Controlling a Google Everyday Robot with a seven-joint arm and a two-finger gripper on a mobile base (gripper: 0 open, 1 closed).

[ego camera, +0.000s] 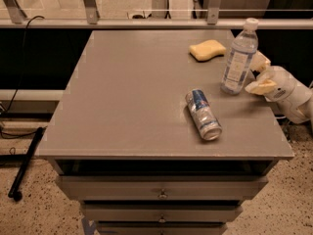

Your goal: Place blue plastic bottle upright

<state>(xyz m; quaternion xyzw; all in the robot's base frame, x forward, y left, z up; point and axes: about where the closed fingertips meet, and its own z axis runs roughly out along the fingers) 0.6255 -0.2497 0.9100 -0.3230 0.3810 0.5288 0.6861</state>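
Grey surface (pixel 137 92) over speckled floor (pixel 39 214). I count one blue plastic bottle (pixel 238 58), upright just beside my hand (pixel 258 73), whose fingers are spread, released. One can (pixel 203 114) lies nearer me, and one sponge (pixel 207 49) sits beyond.

One camera looks steeply down from above the near side of the grey rectangular desk (pixel 137 106), facing far, fairly close; the white gripper (pixel 259 73) sits at the desk's right edge.

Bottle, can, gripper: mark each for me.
blue plastic bottle (pixel 237 62), camera view, on its label.
drink can (pixel 203 114), camera view, mid-body.
gripper (pixel 257 74), camera view, between its fingertips, right of the bottle.
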